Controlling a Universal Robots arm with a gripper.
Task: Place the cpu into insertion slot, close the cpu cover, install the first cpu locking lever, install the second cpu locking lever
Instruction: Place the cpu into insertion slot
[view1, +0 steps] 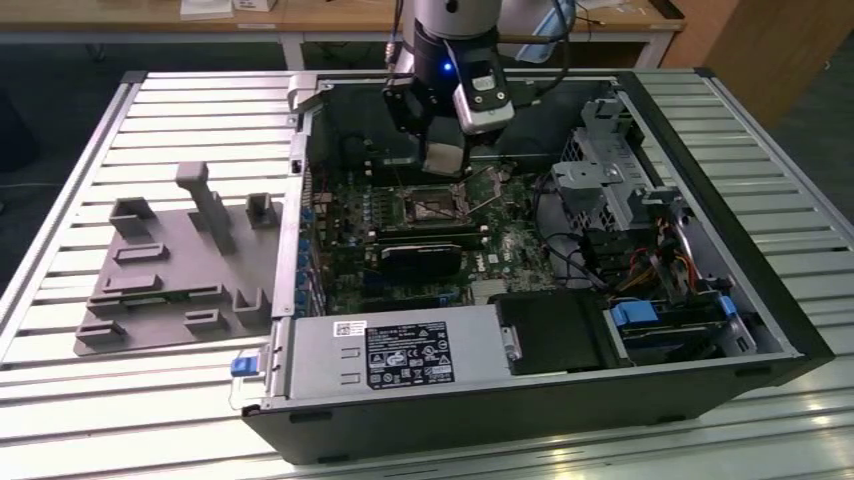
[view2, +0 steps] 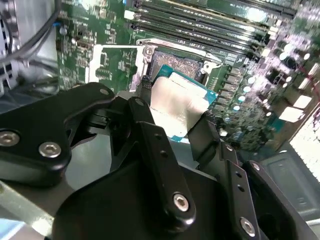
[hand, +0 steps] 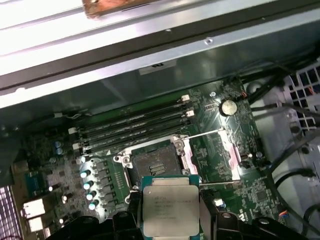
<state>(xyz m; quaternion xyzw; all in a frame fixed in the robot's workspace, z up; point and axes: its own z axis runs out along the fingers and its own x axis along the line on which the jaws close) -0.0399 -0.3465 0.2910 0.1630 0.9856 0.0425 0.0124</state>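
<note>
My gripper (view1: 442, 168) hangs inside the open computer case, shut on the cpu (hand: 170, 207), a flat square chip with a dull silver top and a green edge. In both wrist views a black finger (view2: 144, 102) presses each side of the chip (view2: 176, 102). The cpu is held a little above and just off the insertion slot (hand: 152, 165), whose dark centre lies bare inside its silver rim (view2: 175, 64). The cpu cover (hand: 227, 150) is swung open to one side of the slot. In the exterior view the slot (view1: 430, 205) sits just below the gripper.
Long black memory slots (hand: 135, 127) run beside the socket. A black card (view1: 414, 258) stands in front of it, with the power supply (view1: 387, 355) nearer the camera. A drive cage (view1: 614, 170) and cables (view1: 574, 260) fill the exterior view's right. A grey fixture (view1: 174, 270) lies outside the case.
</note>
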